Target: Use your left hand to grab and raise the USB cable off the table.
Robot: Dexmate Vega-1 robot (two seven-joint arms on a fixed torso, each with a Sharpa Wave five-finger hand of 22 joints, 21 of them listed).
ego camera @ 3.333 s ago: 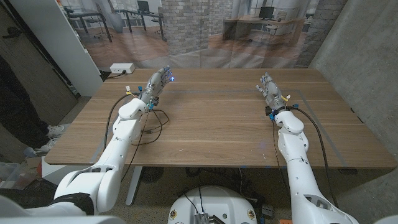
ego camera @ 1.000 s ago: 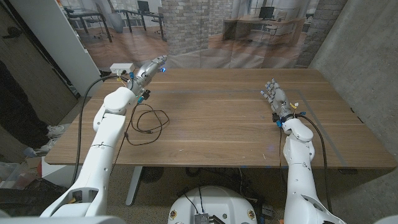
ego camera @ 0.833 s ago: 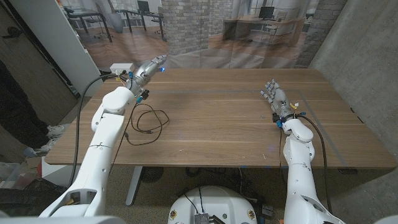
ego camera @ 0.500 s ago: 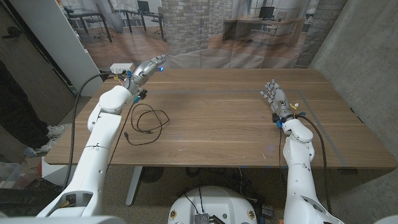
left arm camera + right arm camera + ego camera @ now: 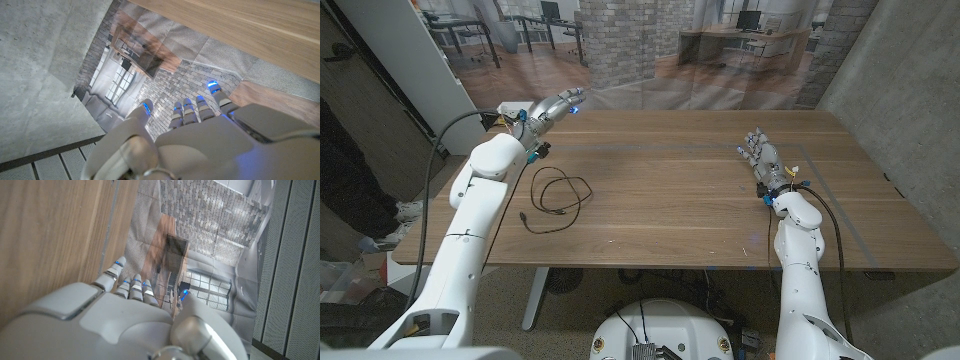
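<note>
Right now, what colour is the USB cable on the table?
Black; the USB cable shows best in the head view.

left hand [image 5: 548,108]: raised, fingers extended, holding nothing | right hand [image 5: 759,157]: fingers extended, holding nothing

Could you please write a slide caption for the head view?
USB cable lies coiled on the wooden table; left hand raised empty beyond it, right hand apart.

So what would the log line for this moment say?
left hand: open, raised beyond cable | USB cable: lying on table, untouched | right hand: open, idle
</note>
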